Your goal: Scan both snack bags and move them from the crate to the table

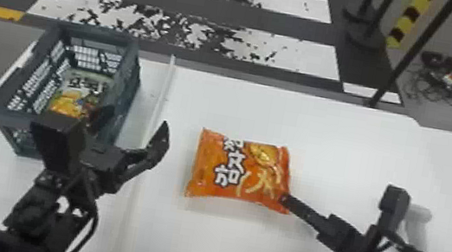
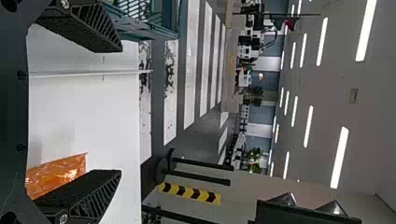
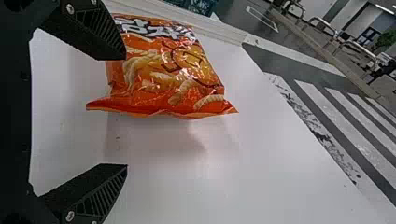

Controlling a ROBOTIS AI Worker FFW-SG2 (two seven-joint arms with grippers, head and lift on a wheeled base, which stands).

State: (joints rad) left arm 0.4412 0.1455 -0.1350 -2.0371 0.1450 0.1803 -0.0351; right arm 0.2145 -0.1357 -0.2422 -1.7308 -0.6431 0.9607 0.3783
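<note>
The orange snack bag (image 1: 239,171) lies face up on the table. At its near right corner is my right gripper (image 1: 286,198); in the right wrist view this gripper (image 3: 126,112) stands open, one finger overlapping the orange bag (image 3: 173,79), nothing held between the two. A green and yellow snack bag (image 1: 78,96) rests inside the crate (image 1: 131,81) at the left. My left gripper (image 1: 132,126) is open over the crate's near right side, between crate and orange bag. In the left wrist view, the left gripper (image 2: 120,111) has its fingers wide apart, with part of the orange bag (image 2: 60,172) beyond one.
A thin white strip (image 1: 154,116) runs along the white table (image 1: 344,147) between crate and orange bag. Behind the right gripper stands a pale grey object (image 1: 419,221), partly hidden. Past the table's far edge are a dark pole (image 1: 412,53) and cables on the floor.
</note>
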